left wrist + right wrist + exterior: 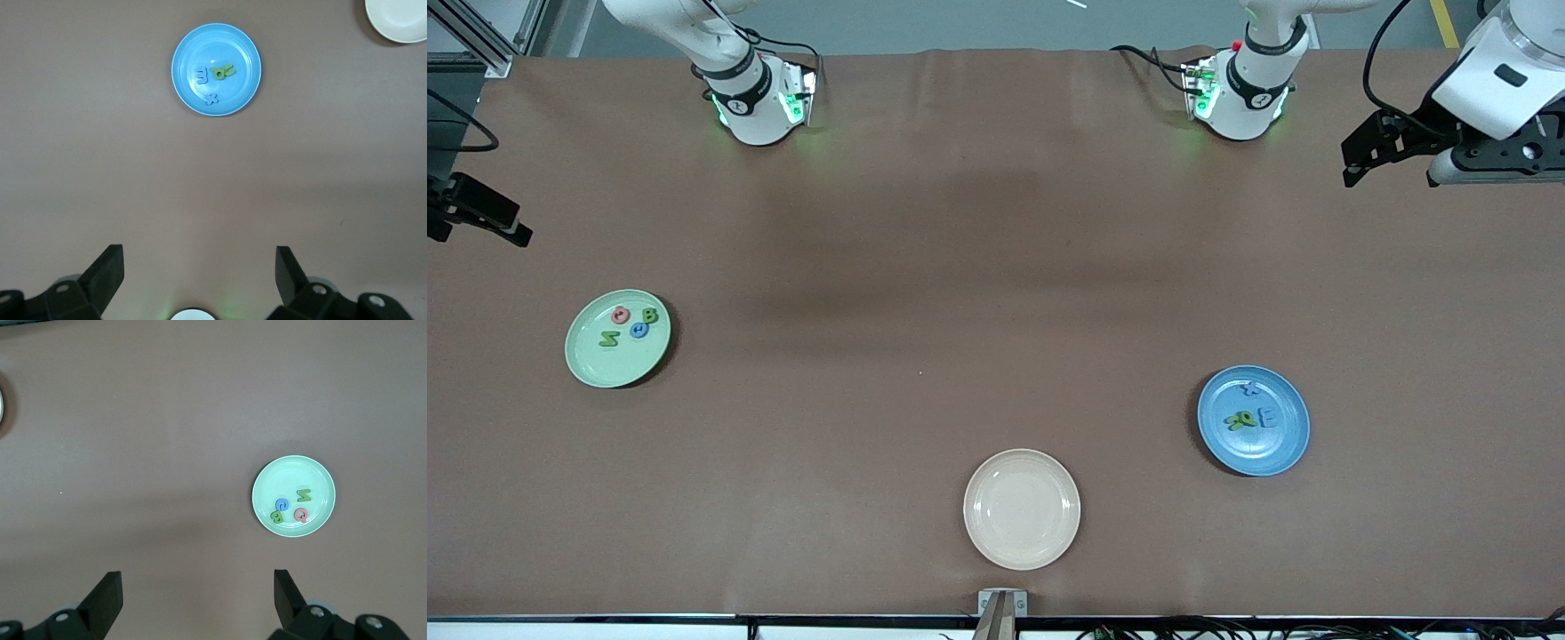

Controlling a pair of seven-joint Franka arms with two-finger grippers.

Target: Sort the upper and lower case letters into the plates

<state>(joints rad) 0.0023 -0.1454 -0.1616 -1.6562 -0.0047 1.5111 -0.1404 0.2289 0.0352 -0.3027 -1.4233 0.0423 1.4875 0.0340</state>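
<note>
The light green plate [596,364] lies toward the right arm's end and holds several letters: a red-pink one [621,314], a green B [650,316], a blue one [639,330] and a green one [609,339]. It also shows in the right wrist view [293,470]. The blue plate [1280,449] lies toward the left arm's end and holds a blue x [1251,388], green letters [1240,420] and a blue E [1267,417]. It also shows in the left wrist view [227,43]. My left gripper [1369,151] [200,267] and my right gripper [476,227] [198,587] are open, empty and raised over bare table.
A cream plate [1022,508] with nothing in it lies nearest the front camera, between the two plates; its edge shows in the left wrist view [400,17]. Brown paper covers the table [960,311]. The arm bases stand along the edge farthest from the front camera.
</note>
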